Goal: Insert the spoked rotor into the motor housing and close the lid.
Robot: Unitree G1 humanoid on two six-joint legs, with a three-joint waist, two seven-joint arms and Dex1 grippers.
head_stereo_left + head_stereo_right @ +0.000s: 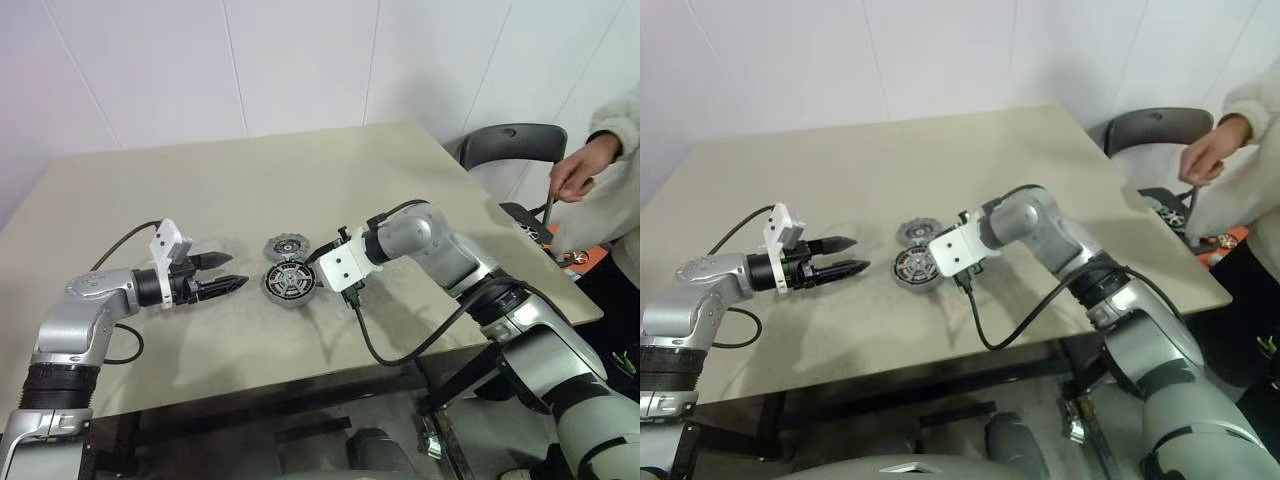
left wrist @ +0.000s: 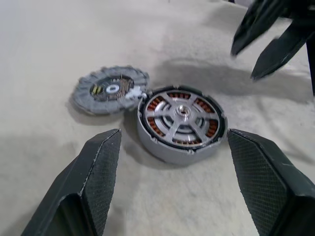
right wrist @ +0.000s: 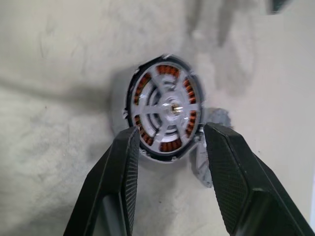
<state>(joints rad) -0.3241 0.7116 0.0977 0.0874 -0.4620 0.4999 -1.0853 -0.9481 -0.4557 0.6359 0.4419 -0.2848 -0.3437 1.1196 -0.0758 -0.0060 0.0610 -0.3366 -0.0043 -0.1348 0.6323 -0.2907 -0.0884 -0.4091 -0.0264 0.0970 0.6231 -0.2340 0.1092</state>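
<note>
The motor housing sits on the table, and everything is best placed against it. The spoked rotor already lies seated inside, its spokes over the ring of copper windings, so the step in hand appears to be closing the lid. That lid lies flat on the table touching the housing's far rim, its inner face up by the look of the left wrist view.

The right gripper hangs just over the housing, pointing down at it, its 2 fingers parted less wide than the housing and holding nothing. The left gripper waits near the housing's left side, fingers spread wide and empty, aimed level at it.

To do this well, the right gripper should shift past the housing to the lid, take it by the rim, turn it over and lower it square. The left could steady the housing's wall so nothing slides.
</note>
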